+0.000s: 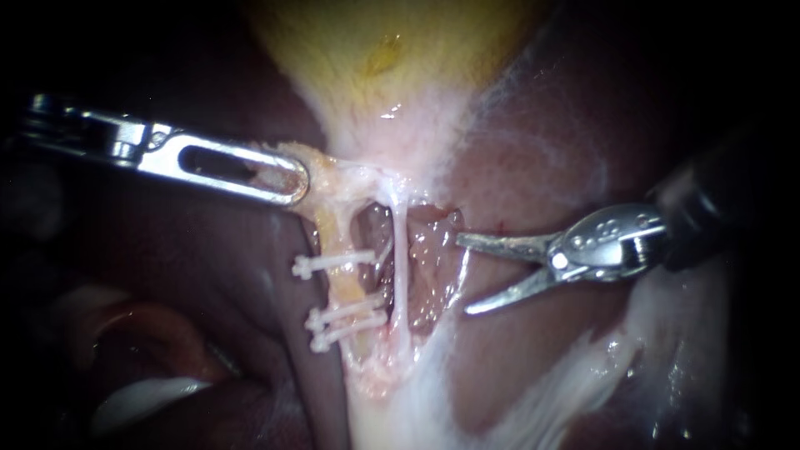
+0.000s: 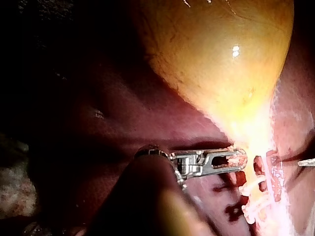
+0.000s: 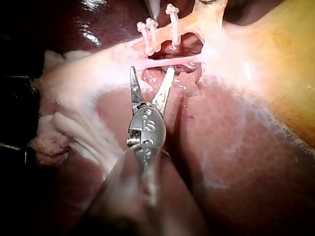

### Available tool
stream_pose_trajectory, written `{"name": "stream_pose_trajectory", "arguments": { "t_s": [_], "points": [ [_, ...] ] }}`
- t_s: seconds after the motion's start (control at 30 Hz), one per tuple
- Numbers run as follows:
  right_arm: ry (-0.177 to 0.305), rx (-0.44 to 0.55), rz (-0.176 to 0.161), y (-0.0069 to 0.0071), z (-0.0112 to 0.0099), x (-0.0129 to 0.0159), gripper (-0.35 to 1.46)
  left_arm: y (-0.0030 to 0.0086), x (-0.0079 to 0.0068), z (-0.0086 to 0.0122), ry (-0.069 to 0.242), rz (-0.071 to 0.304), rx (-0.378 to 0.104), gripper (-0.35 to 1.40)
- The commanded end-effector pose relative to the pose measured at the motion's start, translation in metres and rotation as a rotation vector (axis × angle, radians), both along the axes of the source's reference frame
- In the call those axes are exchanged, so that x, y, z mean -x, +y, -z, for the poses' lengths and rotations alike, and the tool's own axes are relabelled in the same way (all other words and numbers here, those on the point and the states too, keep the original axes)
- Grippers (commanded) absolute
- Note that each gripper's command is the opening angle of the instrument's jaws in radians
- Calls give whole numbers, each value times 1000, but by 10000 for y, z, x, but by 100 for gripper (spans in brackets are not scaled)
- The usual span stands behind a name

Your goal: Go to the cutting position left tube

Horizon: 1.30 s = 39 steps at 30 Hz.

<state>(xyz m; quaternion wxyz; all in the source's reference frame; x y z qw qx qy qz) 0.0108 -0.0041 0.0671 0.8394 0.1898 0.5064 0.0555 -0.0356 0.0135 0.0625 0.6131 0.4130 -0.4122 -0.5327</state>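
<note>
Currently the silver, blade-tipped right instrument (image 1: pixel 462 275) is held, jaws apart, short of the yellowish, white-clipped left tube (image 1: pixel 342 292); the gap between clips should be straddled squarely. Pale neck tissue (image 1: pixel 337 179) is clamped by the slotted steel left instrument (image 1: pixel 292 183).

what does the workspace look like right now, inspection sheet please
surface: liver, dark red and wet, under everything
job's things: left tube carries three clips, one higher and two close together lower; thin right tube shows no clip; gallbladder above both
clutter: nothing seen
instruments: left instrument has jaws shut on tissue at the top of the left tube; right instrument has blades open, beside the right tube, short of the left tube
cables: nothing seen
surroundings: too dark to tell
</note>
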Motion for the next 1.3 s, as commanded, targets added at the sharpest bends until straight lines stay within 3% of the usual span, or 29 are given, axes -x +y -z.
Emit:
{"name": "stream_pose_trajectory", "arguments": {
  "t_s": [0.03,0.7,1.1,1.3],
  "points": [
    [1,-7,4,-2,-2,-4,144,0,0,0,0,0,0,-35],
    [-38,-118,65,-47,-76,-75,144,-4,5,1,3,4,2,-35],
    [-54,-146,76,-50,-96,-94,144,-5,7,2,6,7,3,-35],
    [2,-226,62,-48,-93,-103,144,-6,8,1,6,8,4,-35]
  ]
}}
